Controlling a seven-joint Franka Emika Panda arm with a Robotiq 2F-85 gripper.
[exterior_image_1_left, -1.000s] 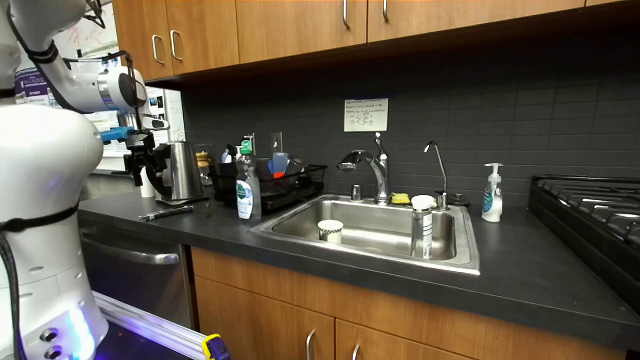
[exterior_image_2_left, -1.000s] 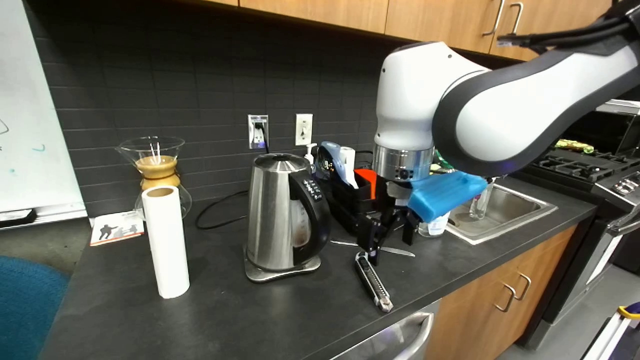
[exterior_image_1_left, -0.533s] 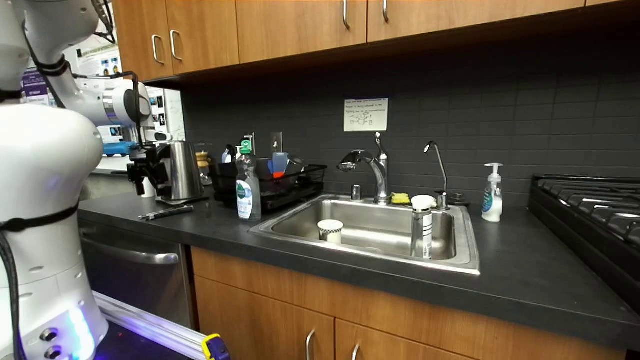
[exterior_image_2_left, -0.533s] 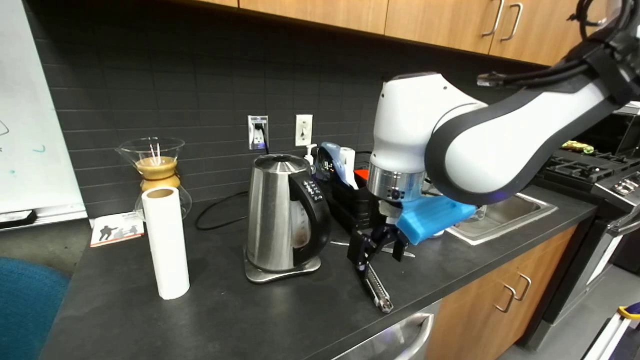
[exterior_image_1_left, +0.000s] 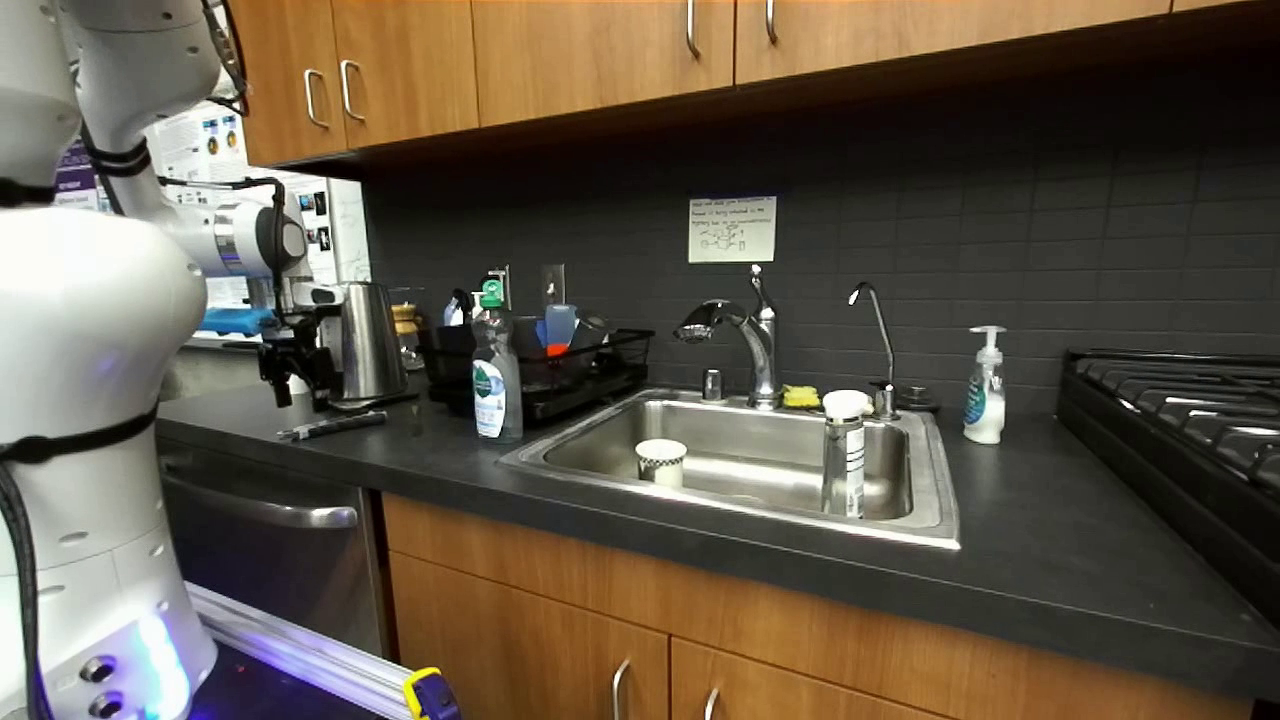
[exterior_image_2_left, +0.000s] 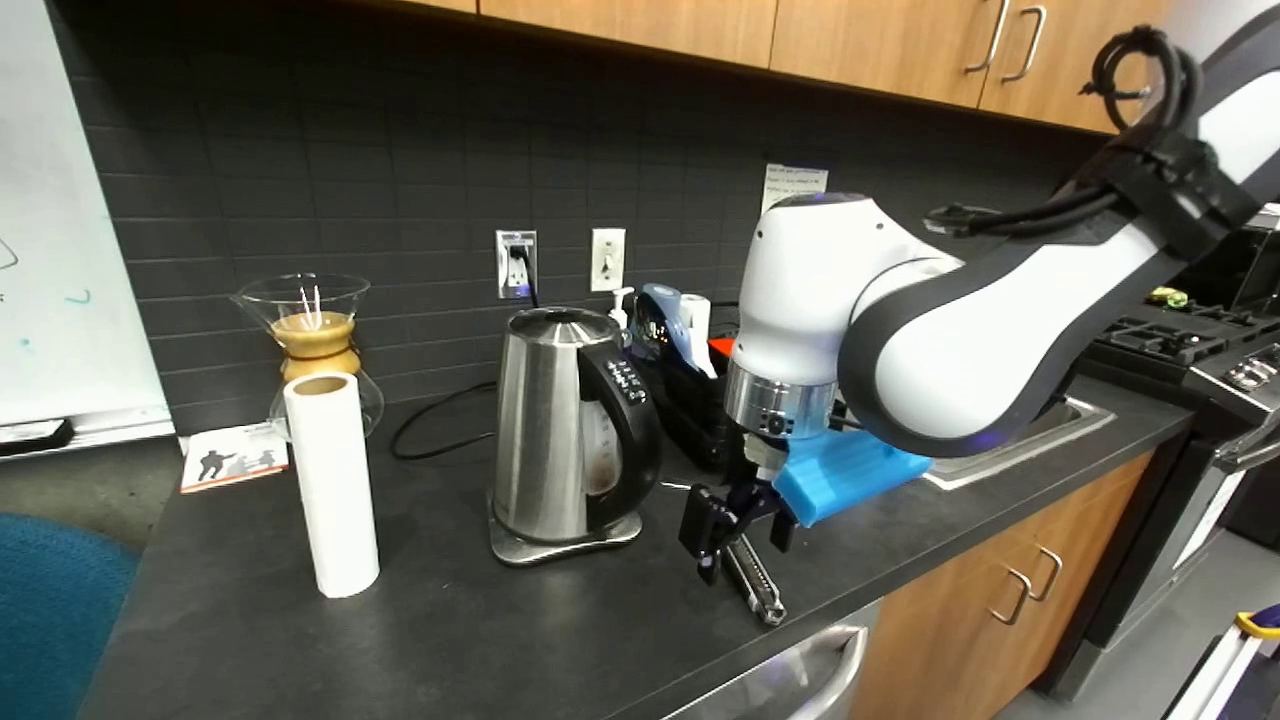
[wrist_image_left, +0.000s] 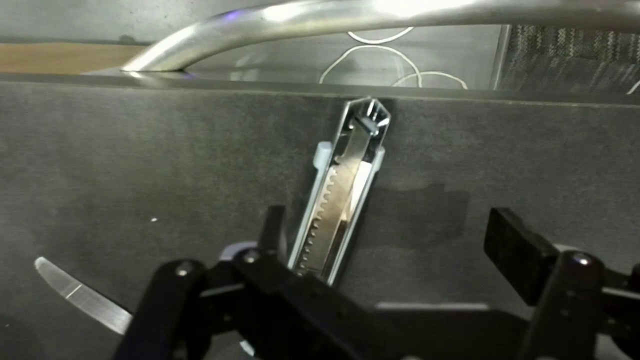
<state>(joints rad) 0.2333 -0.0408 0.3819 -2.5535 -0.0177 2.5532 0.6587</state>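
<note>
My jaws are spread above the cutter (wrist_image_left: 330, 215), but it's off-centre under them and right by the front edge of the surface (wrist_image_left: 125, 165), so a sloppy descent could knock it off.

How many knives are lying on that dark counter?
2. A box cutter lies close to the robot's open hand; what looks like a table knife shows at the lower left of the wrist view, partly hidden by the hand. More may be hidden behind the kettle.
</note>
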